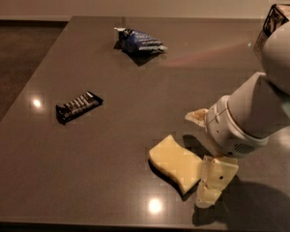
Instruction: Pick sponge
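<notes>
The sponge [175, 163], a thick pale yellow foam slab with wavy edges, lies flat on the dark table [135, 105] near its front edge. My gripper [198, 158] is at the sponge's right end, low over the table. It is open. One cream finger [212, 180] stands by the sponge's near right corner, touching or almost touching it. The other finger [197, 116] is beyond the sponge's far right side. The white arm [261, 105] comes in from the right.
A black wrapped bar [78, 106] lies at the left. A blue snack bag [139, 42] lies at the back middle. A dark wire basket [279, 14] stands at the back right corner. The table's front edge runs just below the sponge.
</notes>
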`<act>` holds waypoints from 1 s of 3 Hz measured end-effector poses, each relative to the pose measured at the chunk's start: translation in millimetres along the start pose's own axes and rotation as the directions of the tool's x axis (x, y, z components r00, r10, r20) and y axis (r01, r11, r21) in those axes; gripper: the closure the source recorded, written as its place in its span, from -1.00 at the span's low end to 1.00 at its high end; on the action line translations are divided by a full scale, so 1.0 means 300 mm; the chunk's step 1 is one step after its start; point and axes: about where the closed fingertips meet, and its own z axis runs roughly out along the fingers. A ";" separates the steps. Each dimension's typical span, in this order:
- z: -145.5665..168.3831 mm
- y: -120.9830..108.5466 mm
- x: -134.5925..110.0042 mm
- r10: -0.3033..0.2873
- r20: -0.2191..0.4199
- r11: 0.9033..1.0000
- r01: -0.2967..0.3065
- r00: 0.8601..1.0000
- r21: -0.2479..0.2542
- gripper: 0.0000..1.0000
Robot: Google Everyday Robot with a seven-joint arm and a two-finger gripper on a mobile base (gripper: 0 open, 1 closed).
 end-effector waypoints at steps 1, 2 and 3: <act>0.048 0.026 -0.018 -0.026 -0.005 1.000 0.026 1.000 -0.016 -1.00; 0.072 0.037 -0.030 -0.033 -0.007 0.999 0.033 0.999 -0.028 -0.65; 0.075 0.036 -0.035 -0.025 -0.010 0.999 0.025 1.000 -0.024 -0.17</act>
